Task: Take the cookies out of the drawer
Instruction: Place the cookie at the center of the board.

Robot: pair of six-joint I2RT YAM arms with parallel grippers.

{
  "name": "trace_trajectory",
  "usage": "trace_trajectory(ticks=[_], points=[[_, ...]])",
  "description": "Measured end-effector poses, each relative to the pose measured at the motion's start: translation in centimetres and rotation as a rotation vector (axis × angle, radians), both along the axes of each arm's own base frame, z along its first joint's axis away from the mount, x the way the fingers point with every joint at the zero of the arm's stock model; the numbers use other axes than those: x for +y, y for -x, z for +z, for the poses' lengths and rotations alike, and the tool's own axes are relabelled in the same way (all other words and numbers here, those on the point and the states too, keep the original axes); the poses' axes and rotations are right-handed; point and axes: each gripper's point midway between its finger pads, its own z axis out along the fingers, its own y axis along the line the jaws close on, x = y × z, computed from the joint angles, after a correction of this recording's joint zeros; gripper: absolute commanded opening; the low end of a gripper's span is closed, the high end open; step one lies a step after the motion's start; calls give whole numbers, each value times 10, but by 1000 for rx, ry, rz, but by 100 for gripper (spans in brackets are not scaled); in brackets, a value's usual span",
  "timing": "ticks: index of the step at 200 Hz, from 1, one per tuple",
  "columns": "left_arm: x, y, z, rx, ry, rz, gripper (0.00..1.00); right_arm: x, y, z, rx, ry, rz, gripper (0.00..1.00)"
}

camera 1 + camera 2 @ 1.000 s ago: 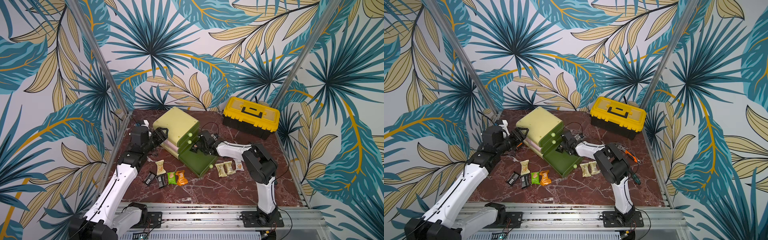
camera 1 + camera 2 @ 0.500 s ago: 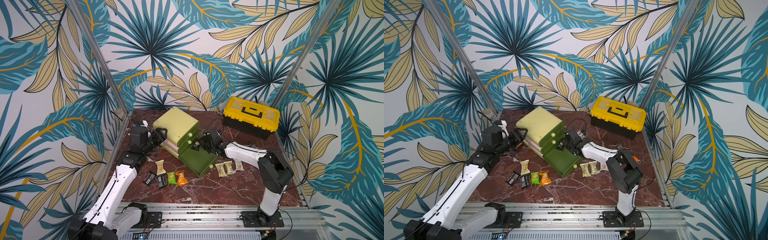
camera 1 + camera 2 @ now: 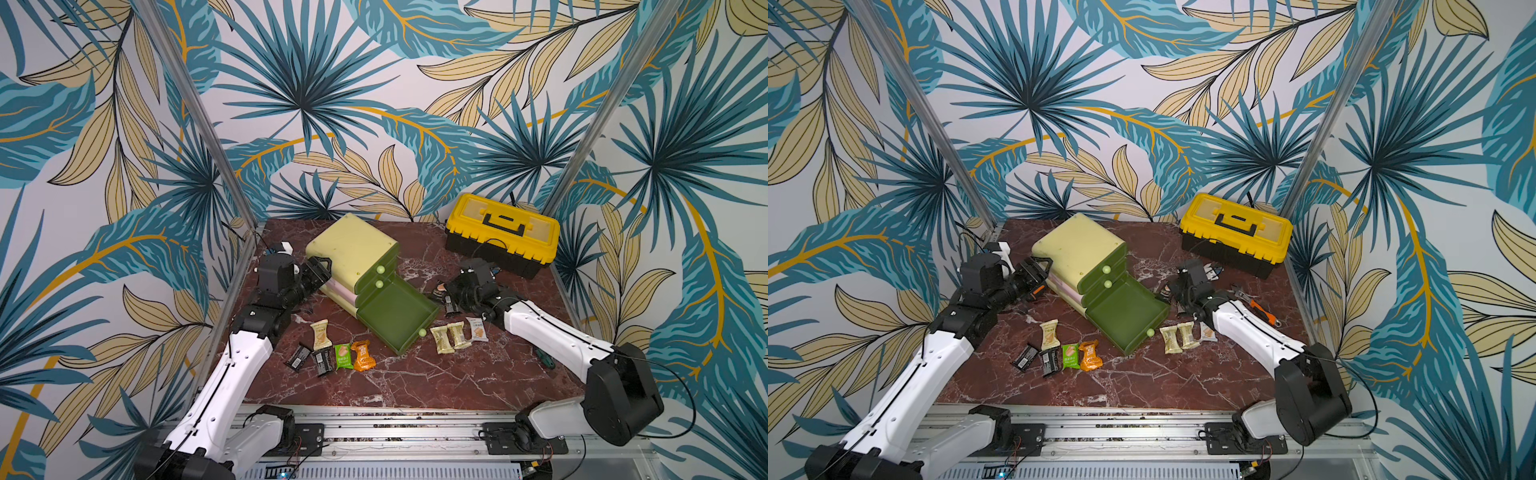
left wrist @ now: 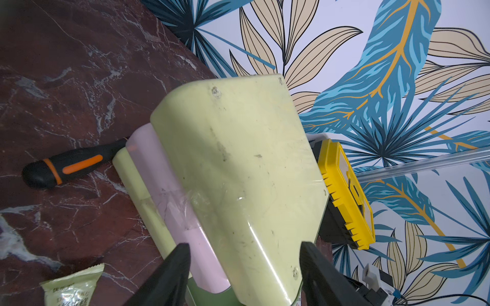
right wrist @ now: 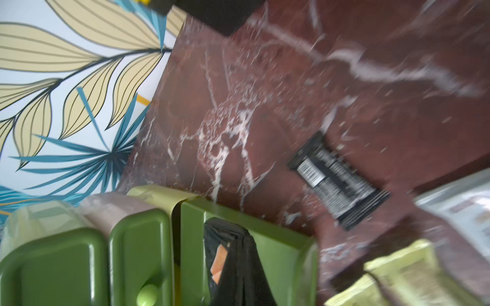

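Bottom drawer (image 3: 395, 322) of the cabinet (image 3: 353, 245) stands pulled out, centre frame. The cookies (image 3: 332, 353) lie out on the bench (image 3: 415, 386): five in a row left of the drawer, three more right of it. Left gripper (image 4: 245, 244) has its jaws part open, by the cabinet's left side. Right gripper (image 3: 444, 291), just right of the drawer, has its jaws pinched tight on a black packet (image 5: 228, 238). A second black packet (image 5: 336, 182) lies on the bench beside it.

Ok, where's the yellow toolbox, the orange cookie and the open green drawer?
yellow toolbox (image 3: 498, 239): in a top view, on the front of its lid.
orange cookie (image 3: 362, 355): in a top view, on the packet's middle.
open green drawer (image 3: 392, 313): in a top view, on its bare floor.
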Motion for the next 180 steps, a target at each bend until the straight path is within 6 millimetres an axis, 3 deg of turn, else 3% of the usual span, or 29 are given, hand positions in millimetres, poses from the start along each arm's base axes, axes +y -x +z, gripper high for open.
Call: trace_trajectory(ticks=[29,61,112,180], points=[[2,3,-1,7,-12,4,70,-53,-8,0,37,204,93,0],[5,8,3,2,-23,13,70,-71,-24,-7,102,378,328,0],[7,10,2,8,-30,21,70,-66,-39,-49,204,484,638,0],[9,13,4,9,-25,30,70,-60,-45,-96,282,494,756,0]])
